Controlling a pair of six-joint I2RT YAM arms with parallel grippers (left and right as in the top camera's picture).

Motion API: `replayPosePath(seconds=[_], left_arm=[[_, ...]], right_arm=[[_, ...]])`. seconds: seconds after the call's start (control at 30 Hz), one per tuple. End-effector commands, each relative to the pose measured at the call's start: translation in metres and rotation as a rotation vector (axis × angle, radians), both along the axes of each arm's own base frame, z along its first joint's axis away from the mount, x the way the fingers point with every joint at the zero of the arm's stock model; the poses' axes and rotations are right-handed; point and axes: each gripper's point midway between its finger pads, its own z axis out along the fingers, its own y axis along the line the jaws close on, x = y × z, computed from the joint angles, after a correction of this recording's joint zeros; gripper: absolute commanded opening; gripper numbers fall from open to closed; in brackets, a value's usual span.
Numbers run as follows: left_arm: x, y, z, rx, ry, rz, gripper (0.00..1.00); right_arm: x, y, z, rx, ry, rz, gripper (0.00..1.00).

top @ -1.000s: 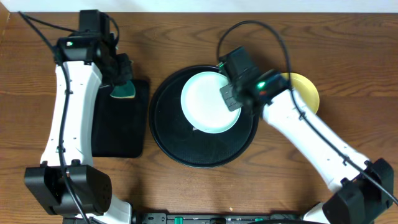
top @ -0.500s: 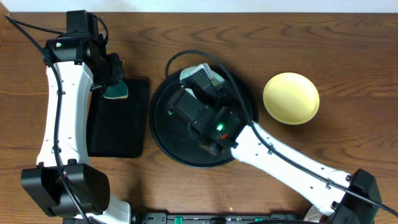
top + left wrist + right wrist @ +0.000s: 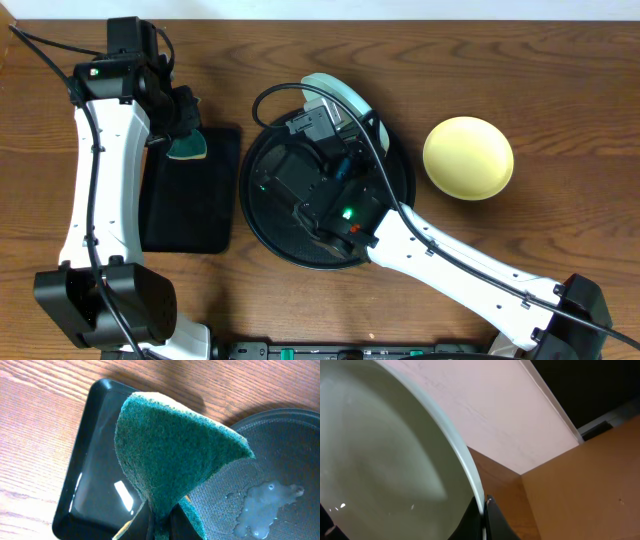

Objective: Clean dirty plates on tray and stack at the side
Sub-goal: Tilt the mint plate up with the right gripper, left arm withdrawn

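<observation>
My right gripper (image 3: 482,510) is shut on the rim of a pale mint plate (image 3: 380,460). It holds the plate tilted up on edge above the back of the round black tray (image 3: 262,210). From overhead the plate (image 3: 343,95) shows as a thin arc past the gripper (image 3: 328,120). A pale yellow plate (image 3: 468,158) lies on the table right of the tray. My left gripper (image 3: 160,527) is shut on a folded green sponge (image 3: 170,450), held over the far end of the rectangular tray (image 3: 190,200). A second mint plate is not visible.
The small black rectangular tray (image 3: 95,480) lies left of the round tray (image 3: 285,445). A soapy puddle (image 3: 270,502) sits on the round tray. My right arm (image 3: 440,255) stretches across the tray from the front right.
My right arm rose over the round tray and lifted the mint plate from flat to tilted on edge. The left arm shifted slightly left with the sponge.
</observation>
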Motion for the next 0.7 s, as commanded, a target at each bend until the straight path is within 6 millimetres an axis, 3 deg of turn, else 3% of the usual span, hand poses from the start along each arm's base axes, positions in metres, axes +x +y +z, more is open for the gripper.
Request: replayPosePath(seconds=[0.0,0.2,0.37,0.53,0.67], left_arm=[[-0.002,0.001,-0.002,-0.005,0.011,0.007,0.07],[-0.002,0.001,-0.003,-0.005,0.012,0.007,0.07],[-0.003,0.0,-0.004,-0.006,0.017,0.007,0.07],[-0.004,0.0,-0.005,-0.006,0.021,0.007,0.08],[-0.005,0.0,-0.005,-0.007,0.028,0.007,0.07]], right_arm=[[-0.001,0.003,0.001,0.035,0.03,0.037,0.01],[0.001,0.014,-0.05,0.179,0.292,0.151,0.01],[-0.005,0.023,-0.098,0.417,0.614,0.251,0.01],[-0.004,0.025,-0.112,0.679,0.826,0.332,0.01],[0.004,0.01,-0.104,0.861,0.908,0.386,0.01]])
